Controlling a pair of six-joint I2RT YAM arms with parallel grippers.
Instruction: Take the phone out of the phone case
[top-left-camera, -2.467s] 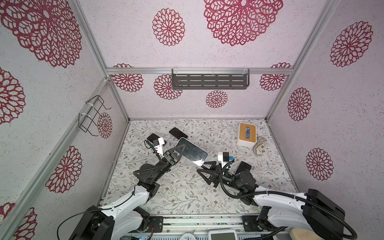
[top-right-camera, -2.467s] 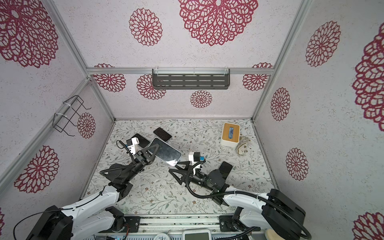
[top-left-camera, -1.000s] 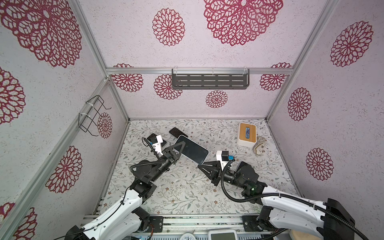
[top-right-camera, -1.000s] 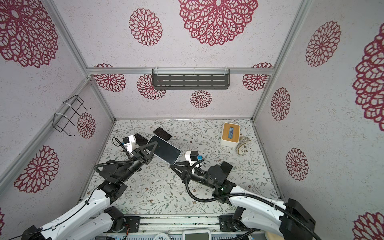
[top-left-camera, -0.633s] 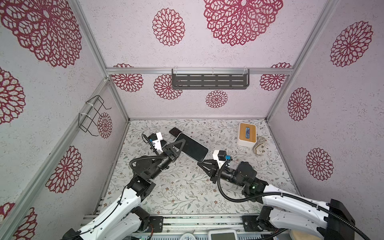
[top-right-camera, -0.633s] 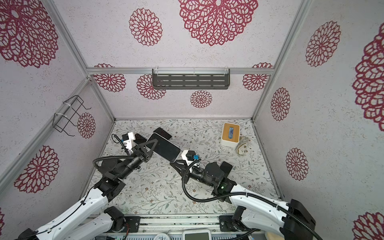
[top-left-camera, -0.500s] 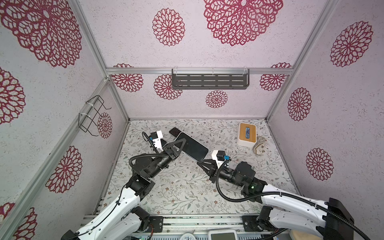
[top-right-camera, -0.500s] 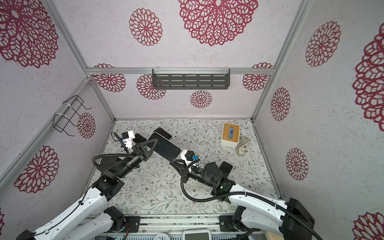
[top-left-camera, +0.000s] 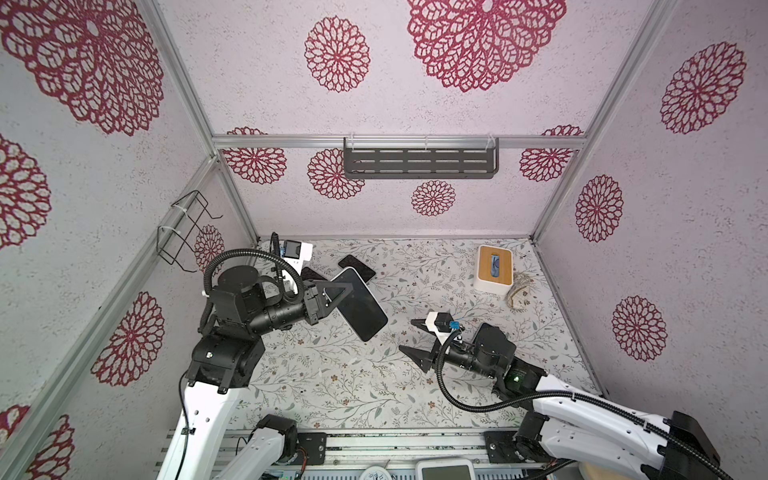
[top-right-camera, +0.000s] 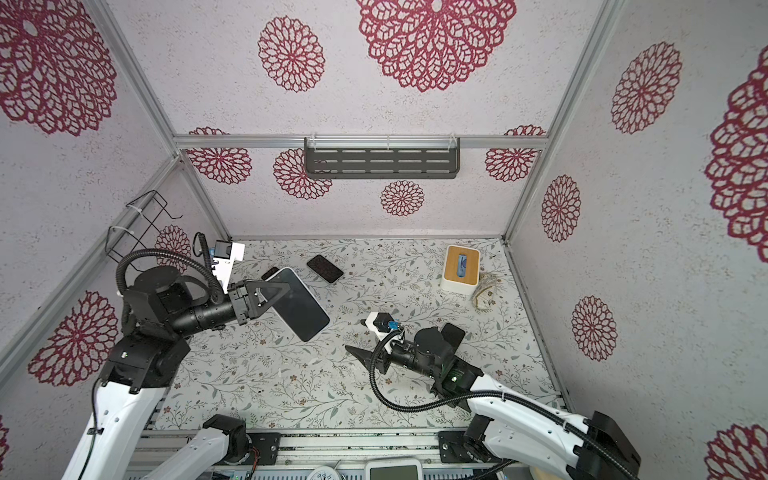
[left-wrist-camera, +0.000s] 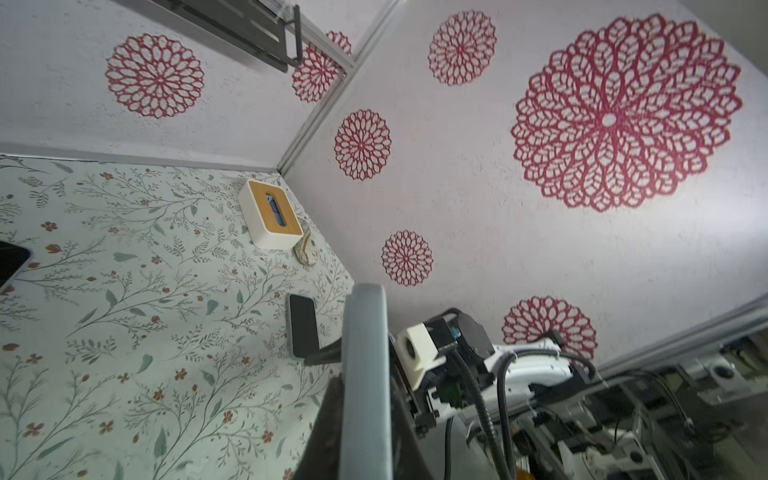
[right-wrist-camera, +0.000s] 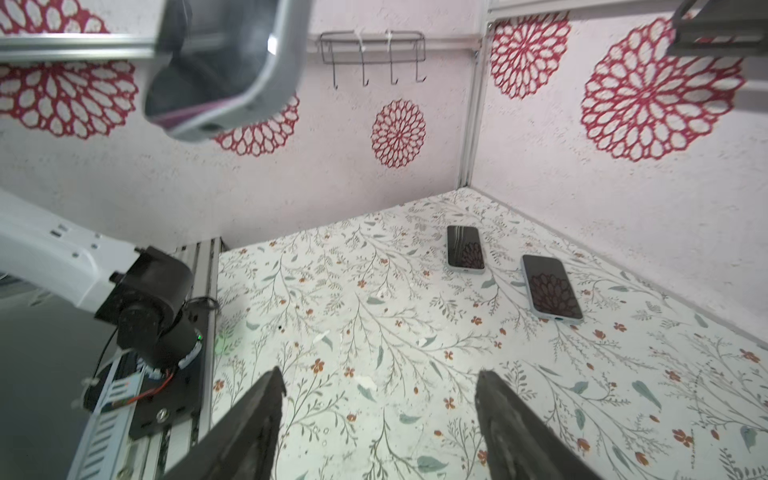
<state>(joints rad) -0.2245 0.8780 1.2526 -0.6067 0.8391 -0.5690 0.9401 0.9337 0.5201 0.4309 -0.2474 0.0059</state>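
A phone in a grey phone case (top-left-camera: 358, 306) (top-right-camera: 300, 306) hangs tilted above the table's left half, dark screen up. My left gripper (top-left-camera: 337, 291) (top-right-camera: 271, 294) is shut on its upper end. The left wrist view shows only the case's grey edge (left-wrist-camera: 365, 365) between the left gripper (left-wrist-camera: 365, 386) fingers. My right gripper (top-left-camera: 406, 335) (top-right-camera: 356, 335) stands open to the right of the phone, apart from it, nothing between its fingers. In the right wrist view the right gripper (right-wrist-camera: 380, 376) points at bare table, and the cased phone (right-wrist-camera: 224, 70) hangs high above it.
Two other phones (top-left-camera: 356, 268) (right-wrist-camera: 465, 249) (right-wrist-camera: 552, 289) lie near the back left. Another phone (top-right-camera: 453, 333) (left-wrist-camera: 303, 330) lies by the right arm. A white tissue box (top-left-camera: 493, 269) and a crumpled scrap (top-left-camera: 519, 293) sit back right. A shelf (top-left-camera: 419, 160) and wire rack (top-left-camera: 187, 226) hang on the walls.
The right gripper, nearly shut at the phone's lower corner before, has opened wide and drawn back slightly to the right. The left gripper shifted slightly left with the cased phone.
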